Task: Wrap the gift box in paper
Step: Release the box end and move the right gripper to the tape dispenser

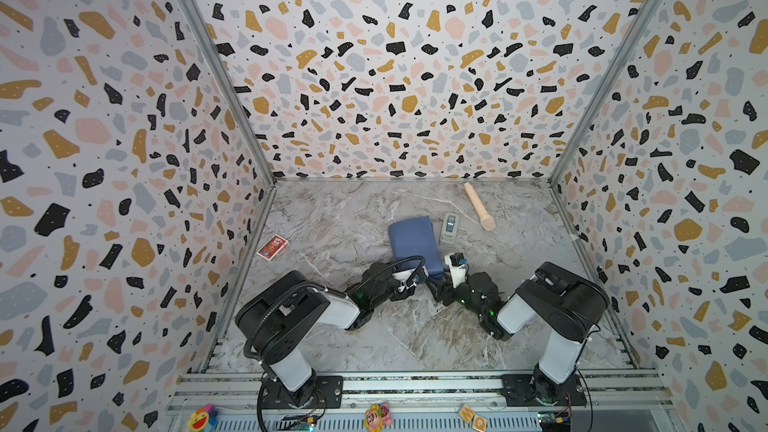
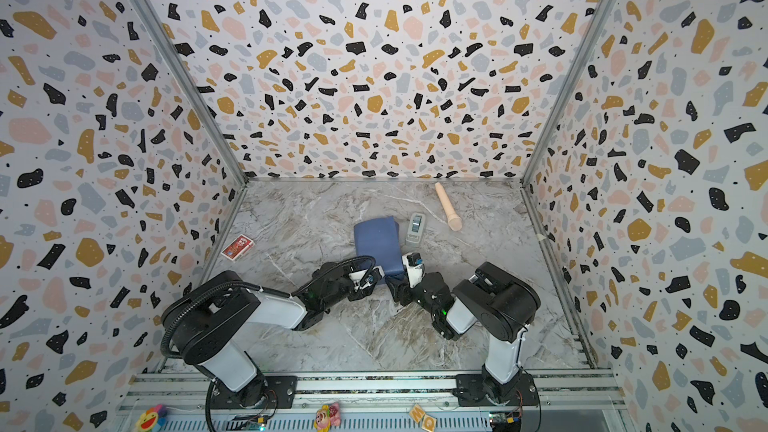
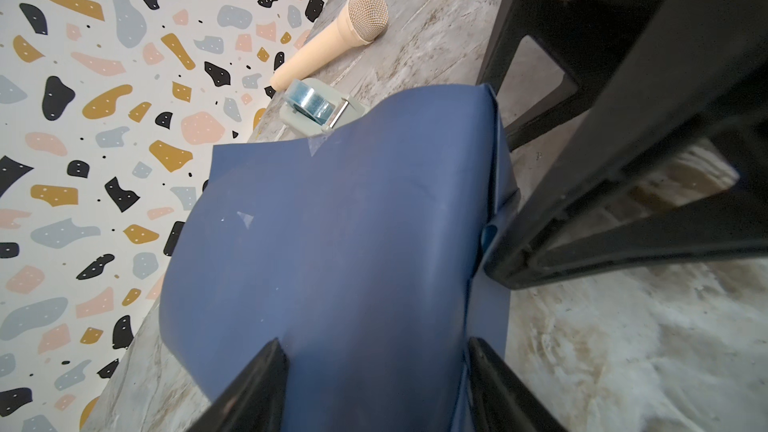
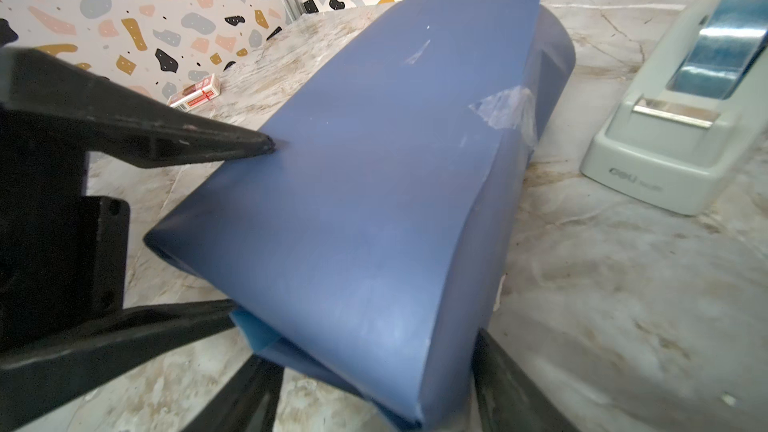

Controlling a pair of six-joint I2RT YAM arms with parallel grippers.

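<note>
Tape dispenser (image 1: pixel 449 228) just beside the paper (image 1: pixel 411 243); bare table (image 1: pixel 332 226) between paper and card pack (image 1: pixel 272 247).

The thin blue paper sheet (image 1: pixel 411 243), folded into a bundle, lies in the middle of the grey marble-patterned worktop (image 1: pixel 332 326). A pale grey plastic tape dispenser (image 1: pixel 449 228) sits just beside it at 2 o'clock, with a beige toy microphone (image 1: pixel 479 206) beyond at 1 o'clock. A small red card pack (image 1: pixel 272 247) lies well apart at 9 o'clock. The left end effector (image 3: pixel 376 380) meets the bundle at 7 o'clock and the right end effector (image 4: pixel 374 388) at 5 o'clock.
</note>
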